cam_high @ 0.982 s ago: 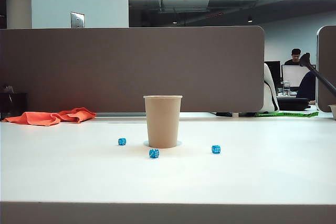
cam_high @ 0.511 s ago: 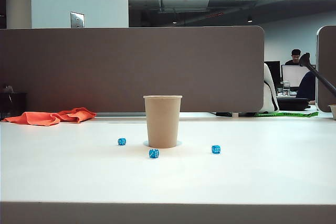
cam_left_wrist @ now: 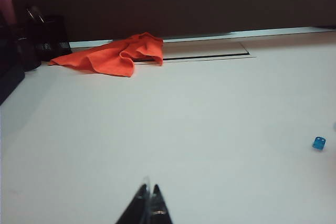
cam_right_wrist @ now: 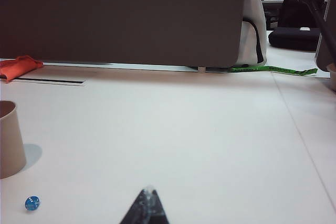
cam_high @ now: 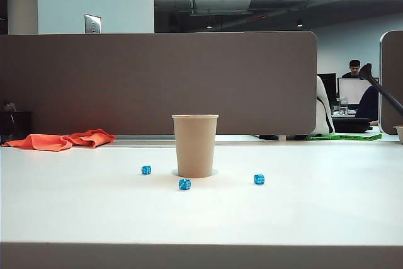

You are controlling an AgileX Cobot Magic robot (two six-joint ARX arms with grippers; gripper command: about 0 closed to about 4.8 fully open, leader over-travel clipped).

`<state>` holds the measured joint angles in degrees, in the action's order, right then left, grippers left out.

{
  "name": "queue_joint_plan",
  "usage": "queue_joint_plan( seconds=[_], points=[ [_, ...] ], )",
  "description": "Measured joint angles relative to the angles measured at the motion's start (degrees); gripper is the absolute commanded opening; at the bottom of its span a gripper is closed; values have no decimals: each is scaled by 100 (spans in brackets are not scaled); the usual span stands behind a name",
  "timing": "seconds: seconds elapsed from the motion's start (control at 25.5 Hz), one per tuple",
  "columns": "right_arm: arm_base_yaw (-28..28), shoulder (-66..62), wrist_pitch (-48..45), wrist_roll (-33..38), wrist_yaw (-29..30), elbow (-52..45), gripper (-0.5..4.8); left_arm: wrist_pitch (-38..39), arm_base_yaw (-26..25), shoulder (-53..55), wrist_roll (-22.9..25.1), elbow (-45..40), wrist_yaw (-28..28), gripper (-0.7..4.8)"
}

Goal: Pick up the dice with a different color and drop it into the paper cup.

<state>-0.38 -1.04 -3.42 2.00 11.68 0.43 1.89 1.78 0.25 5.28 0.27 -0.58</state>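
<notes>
1. Left gripper [cam_left_wrist: 149, 203]: only its dark fingertips show in the left wrist view, pressed together with nothing between them, well above bare white tabletop [cam_high: 315, 212]. Neither arm appears in the exterior view.
2. Right gripper [cam_right_wrist: 147, 205]: its tips likewise meet in a clenched, empty point above the table, as seen in the right wrist view.
3. Three small translucent blue cube dice with white pips lie around the cup's base: front die [cam_high: 184, 184] just before it, left die [cam_high: 146, 170] and right die [cam_high: 259, 179] near either side.
4. Plain tan paper cup [cam_high: 195, 145]: tapered, matte, rolled rim, upright, mouth open upward.
5. The odd-coloured die is visible in no view. Judgement: it is either already inside the cup or hidden behind it; the pictures cannot settle which.
6. Governing relation: the cup and dice lie ahead of both grippers, between them; the right one is clearly nearer.
7. Crumpled orange cloth [cam_high: 62, 139] rests soft and folded at the far left edge.
8. Grey-brown fabric partition [cam_high: 157, 80] closes the rear.
</notes>
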Motion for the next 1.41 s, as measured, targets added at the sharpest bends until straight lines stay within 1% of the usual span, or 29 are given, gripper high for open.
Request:
queue_joint_plan(
  seconds=[0.16, 0.35, 0.47, 0.67, 0.75, 0.83, 0.94, 1.1, 1.3, 1.38, 1.41],
  points=[
    [0, 0, -2, -7, -2, 0, -2, -52, -358, 0, -168, 0, -308, -6],
    [0, 0, -7, -9, 0, 0, -2, -111, -612, 0, -350, 0, -546, -5],
    [0, 2, 7, -9, -4, 0, -1, -125, -623, 0, -442, 0, -601, -5],
    [2, 0, 280, -9, -11, 0, -1, -122, -623, 0, -1001, 0, -610, -5],
    [2, 2, 297, -9, -4, 0, -1, -125, -623, 0, -1121, 0, -610, -5],
    [4, 2, 284, -9, 210, 0, -1, -125, -623, 0, -1237, 0, -702, -5],
    [4, 0, 142, -9, 358, 0, -1, -133, -601, 0, -1263, 0, -918, -5],
    [4, 2, -55, -17, 358, 0, -1, -234, -518, 0, -1263, 0, -951, -5],
    [4, 0, -81, -153, 356, 0, -1, -256, -494, 0, -1261, 0, -951, -5],
    [4, 0, -81, -175, 356, 0, -1, -264, -494, 0, -1180, 0, -955, -5],
    [4, 0, -81, -186, 343, 0, -1, -315, -494, 0, -994, 0, -973, -5]
  ],
)
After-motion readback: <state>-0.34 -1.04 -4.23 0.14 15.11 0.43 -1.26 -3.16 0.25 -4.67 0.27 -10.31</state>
